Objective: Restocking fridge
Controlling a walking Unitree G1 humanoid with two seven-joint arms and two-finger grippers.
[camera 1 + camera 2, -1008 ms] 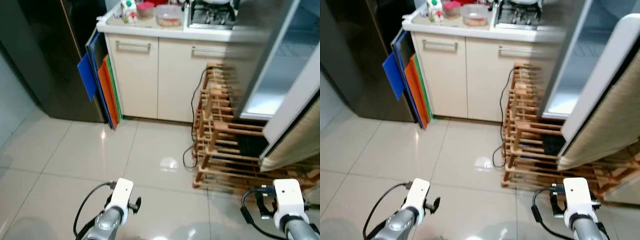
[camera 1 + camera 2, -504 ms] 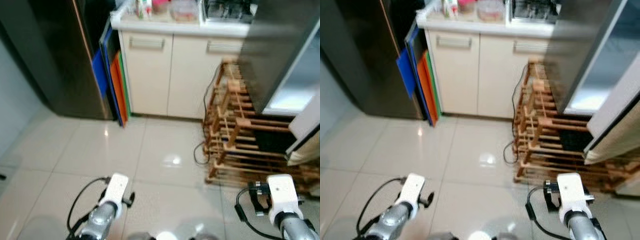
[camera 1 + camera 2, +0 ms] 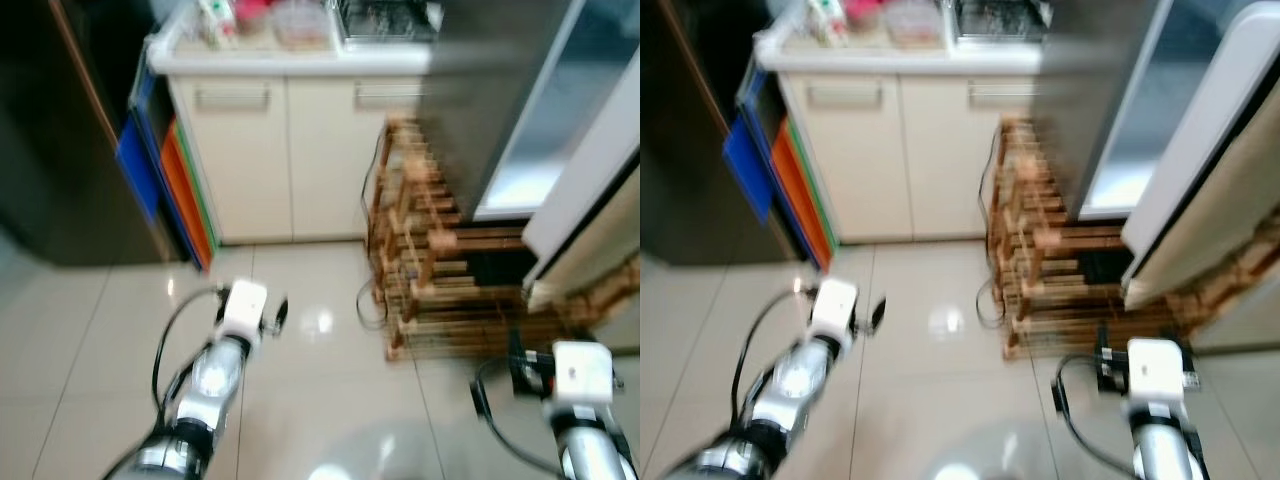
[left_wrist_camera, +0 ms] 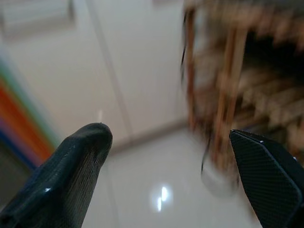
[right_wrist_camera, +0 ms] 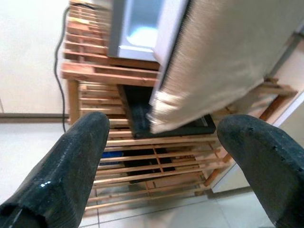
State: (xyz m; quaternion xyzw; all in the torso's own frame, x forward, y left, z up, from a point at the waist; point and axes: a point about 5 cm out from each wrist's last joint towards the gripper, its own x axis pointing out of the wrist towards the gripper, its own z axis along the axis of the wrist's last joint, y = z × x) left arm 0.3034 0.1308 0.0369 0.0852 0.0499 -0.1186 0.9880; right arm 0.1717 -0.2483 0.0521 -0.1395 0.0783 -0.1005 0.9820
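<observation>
1. Head views: motion blur throughout, edges smeared.
2. Bright glare patch on glossy floor [image 3: 318, 322].
3. Left side dim, dark.
4. Left wrist view heavily blurred; right wrist view sharper, evenly lit.

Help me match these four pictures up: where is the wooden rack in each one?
Left eye view: wooden rack right of centre, on the floor beside the cupboards.
Right eye view: rack near centre, under the open fridge door.
Left wrist view: blurred, beyond the open left hand.
Right wrist view: between the open right hand's fingers.
Shared landmark: black cable.
</observation>
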